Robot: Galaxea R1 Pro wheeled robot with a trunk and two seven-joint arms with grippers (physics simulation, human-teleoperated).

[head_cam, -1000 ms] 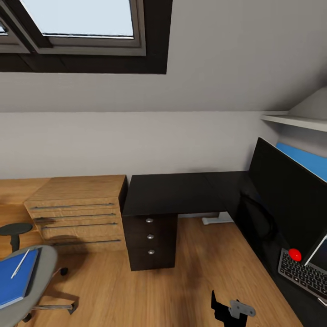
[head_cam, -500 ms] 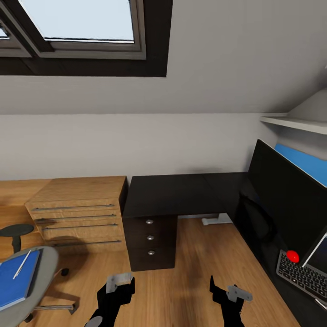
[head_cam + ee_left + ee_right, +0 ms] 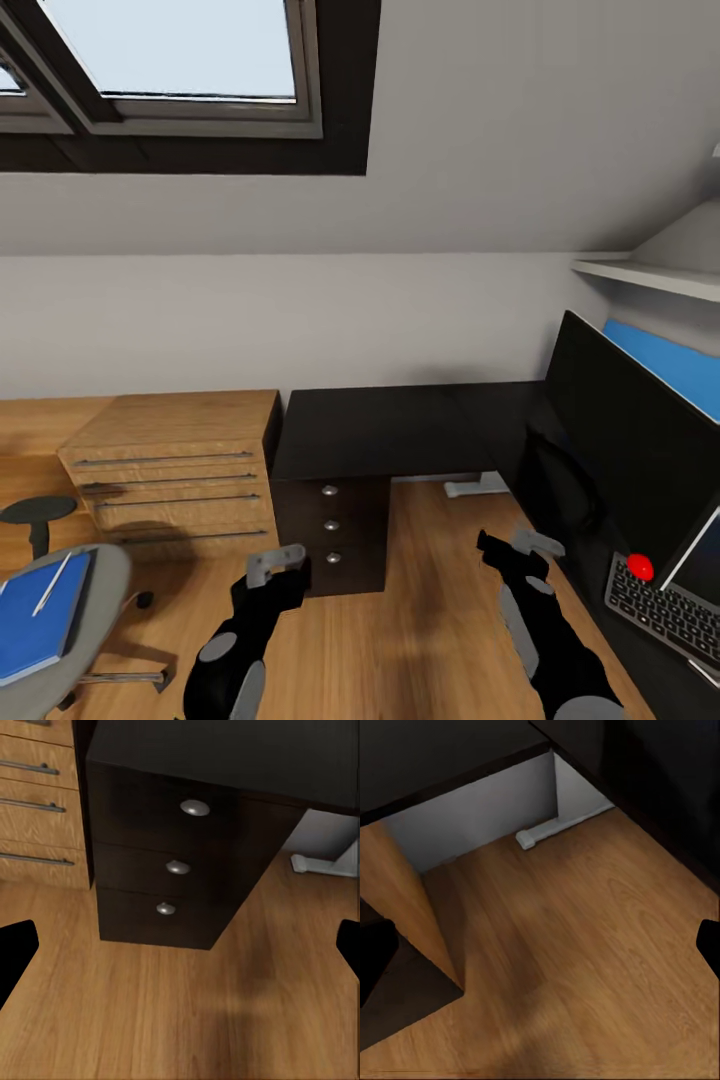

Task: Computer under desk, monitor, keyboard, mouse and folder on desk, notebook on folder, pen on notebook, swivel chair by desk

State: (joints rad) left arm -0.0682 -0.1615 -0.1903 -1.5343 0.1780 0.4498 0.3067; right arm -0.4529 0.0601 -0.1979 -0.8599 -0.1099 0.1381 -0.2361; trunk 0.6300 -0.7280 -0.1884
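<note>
**Bedroom workspace – stock at approach, nothing in hand**

- Table: long L-shaped, glossy black top (image 3: 380, 430), white leg, dark 3-knob drawer unit (image 3: 176, 866) beneath. Centre of head view, running round to 3 o'clock. Short wing bare.
- Monitor: large thin black screen (image 3: 630, 430) w/ separate red object lying in front, upright on table, approx. 3 o'clock.
- Keyboard: slim, dark-keyed, lighter rim (image 3: 665, 610), on table at 4 o'clock, just below the red object, partly cut by frame edge.
- Swivel chair: grey upholstered seat (image 3: 105, 590), 8 o'clock, apart from table.
- Folder: flat bright blue rectangle (image 3: 35, 625) lying on chair seat; thin white-silver pen (image 3: 50, 583) resting on it.
- Cabinet: low light-wood, four drawers (image 3: 170, 470), 9 o'clock, touching drawer unit.
- Left end effector (image 3: 275, 562): fingers apart, empty, over floor facing drawer unit.
- Right end effector (image 3: 515, 545): fingers apart, empty, over floor beside table's long wing.

Step (judged): folder transfer not begun. Next calls for turning toward 8 o'clock, reaching to chair seat, gripping folder by an edge w/o rolling pen off.

Room: open wood floor (image 3: 420, 620) between chair and table; watch chair base, cabinet corner, drawer unit corner.
</note>
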